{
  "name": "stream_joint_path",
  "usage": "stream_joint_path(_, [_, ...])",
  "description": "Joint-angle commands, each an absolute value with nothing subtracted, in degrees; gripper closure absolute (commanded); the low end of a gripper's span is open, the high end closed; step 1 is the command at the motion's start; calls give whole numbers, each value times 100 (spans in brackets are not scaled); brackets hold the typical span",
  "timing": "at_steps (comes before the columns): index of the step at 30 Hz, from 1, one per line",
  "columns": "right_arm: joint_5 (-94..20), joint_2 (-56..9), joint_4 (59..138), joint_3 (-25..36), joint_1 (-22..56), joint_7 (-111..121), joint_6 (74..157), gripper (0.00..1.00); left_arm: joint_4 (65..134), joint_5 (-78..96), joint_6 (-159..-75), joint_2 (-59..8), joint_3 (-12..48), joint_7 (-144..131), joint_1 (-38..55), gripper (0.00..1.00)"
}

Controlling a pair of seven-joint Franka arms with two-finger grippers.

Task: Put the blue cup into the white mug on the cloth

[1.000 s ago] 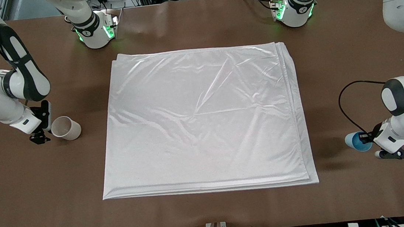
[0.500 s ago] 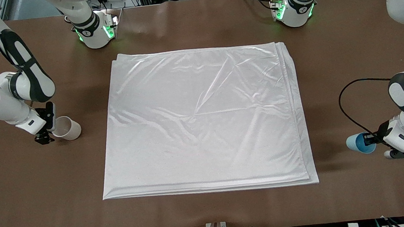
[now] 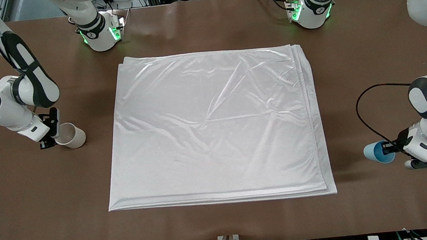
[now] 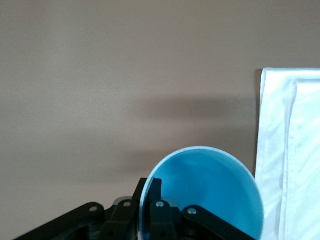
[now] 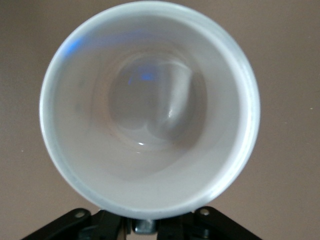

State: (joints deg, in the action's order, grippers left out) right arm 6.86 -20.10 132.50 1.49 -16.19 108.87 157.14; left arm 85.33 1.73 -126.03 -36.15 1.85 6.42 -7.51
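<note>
At the right arm's end of the desk (image 3: 223,221), the right tool (image 3: 51,140) sits low against the white mug (image 3: 70,135), at the mug's side away from the cloth. The mug stands upright with its mouth up. In the right wrist view the mug (image 5: 150,107) fills the frame, its rim right at the tool's black linkage; whether the fingers have actually clamped the mug cannot be told.

The cloth (image 3: 214,127) lies flat in the middle of the desk, shiny, softly wrinkled, with nothing on it.

At the left arm's end, the left tool (image 3: 392,149) is closed on the wall of the blue cup (image 3: 375,152), which is held mouth-up beside the cloth's edge, near the corner closest to the front camera. In the left wrist view one finger (image 4: 155,200) sits inside the cup (image 4: 210,185).
</note>
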Motion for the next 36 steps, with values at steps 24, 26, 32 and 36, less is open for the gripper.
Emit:
stream_joint_path(24, [650,-1529,12885,-834,-1635,10398,15531,100,8596,246,-12621,-3314,659,-509,-712,100])
stream_joint_path(26, [650,-1529,12719,-975,-1635,10257,15329,100,8596,229,-12621,-3305,729,-658,-712,100])
stream_joint_path(32, [650,-1573,12173,-1371,-1521,9634,14512,100,8604,211,-12595,-3199,905,-1142,-624,100])
stream_joint_path(36, [659,-1556,11998,-1371,-1109,9203,14335,100,8631,211,-12560,-3147,905,-1458,-414,100])
